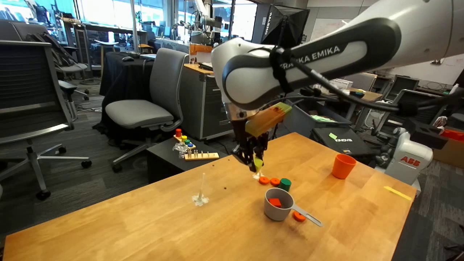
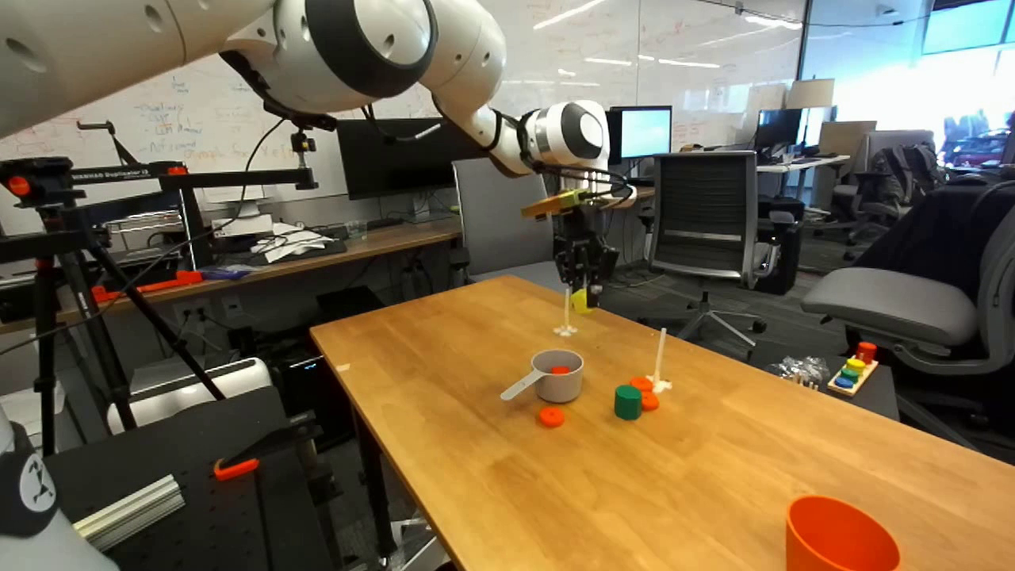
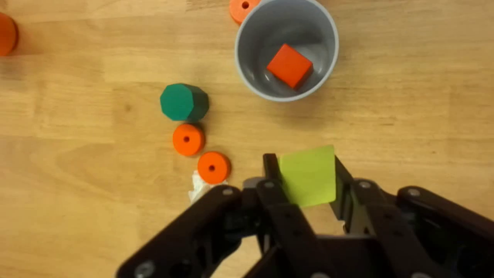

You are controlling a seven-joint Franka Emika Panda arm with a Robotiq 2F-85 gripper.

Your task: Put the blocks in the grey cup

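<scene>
My gripper (image 3: pixel 306 170) is shut on the yellow block (image 3: pixel 310 177), one finger on each side of it. In both exterior views the gripper (image 1: pixel 255 159) (image 2: pixel 588 287) holds the yellow block (image 1: pixel 258 165) (image 2: pixel 582 302) above the table. The grey cup (image 1: pixel 274 214) (image 2: pixel 559 388) stands upright on the table, apart from the gripper; it also shows in the wrist view (image 3: pixel 252 46), ahead of the fingers. The red block (image 3: pixel 289 66) (image 1: pixel 274 202) (image 2: pixel 560 370) lies inside the cup. The green block (image 3: pixel 179 102) (image 1: pixel 285 185) (image 2: pixel 628 403) stands on the table beside the cup.
Two orange discs (image 3: pixel 188 139) (image 3: pixel 213 167) lie by the green block; another disc (image 1: pixel 299 216) lies under the cup's handle (image 1: pixel 308 216). Thin white pegs (image 1: pixel 202 186) (image 2: pixel 660 357) stand upright on the table. An orange cup (image 1: pixel 343 166) (image 2: pixel 836 539) stands farther off.
</scene>
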